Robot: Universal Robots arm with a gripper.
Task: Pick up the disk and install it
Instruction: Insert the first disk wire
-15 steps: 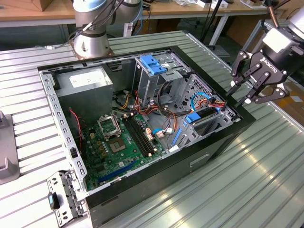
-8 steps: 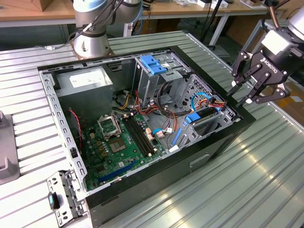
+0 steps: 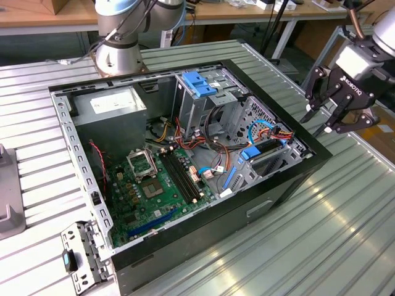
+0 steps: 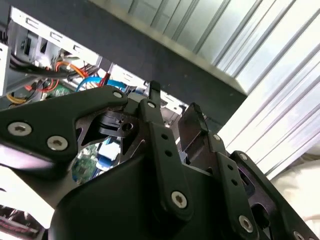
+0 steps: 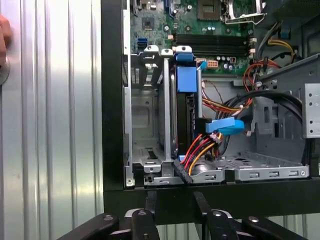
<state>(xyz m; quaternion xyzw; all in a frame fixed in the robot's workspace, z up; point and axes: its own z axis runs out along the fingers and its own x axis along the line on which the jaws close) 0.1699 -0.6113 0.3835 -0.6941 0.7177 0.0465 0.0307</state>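
Exterior view: black two-fingered pincer [image 3: 325, 119] is hovering released, empty, right of the open black computer case [image 3: 203, 234], where the blue-framed silver-grey disk [image 3: 262, 151] is sitting upright in its bay.

Ribbed metal table [image 3: 345, 203], wooden workbench [image 3: 43, 15]

An open computer case [image 3: 185, 172] lies on its side on the counter [image 3: 333, 228]. Inside it, the power supply [image 3: 111, 108] sits toward the exterior view's left, with the motherboard [image 3: 157, 185] in front of it on the case floor. The drive cage [image 3: 207, 98] stands to the exterior view's right of the power supply. The disk [image 3: 262, 151] stands on edge in a bay [image 5: 165, 125] at the case's wall on the exterior view's right, with cables [image 5: 197, 150] lying loose by its end. The end effector [image 3: 336, 117] hangs outside that wall, above the counter, apart from the case.
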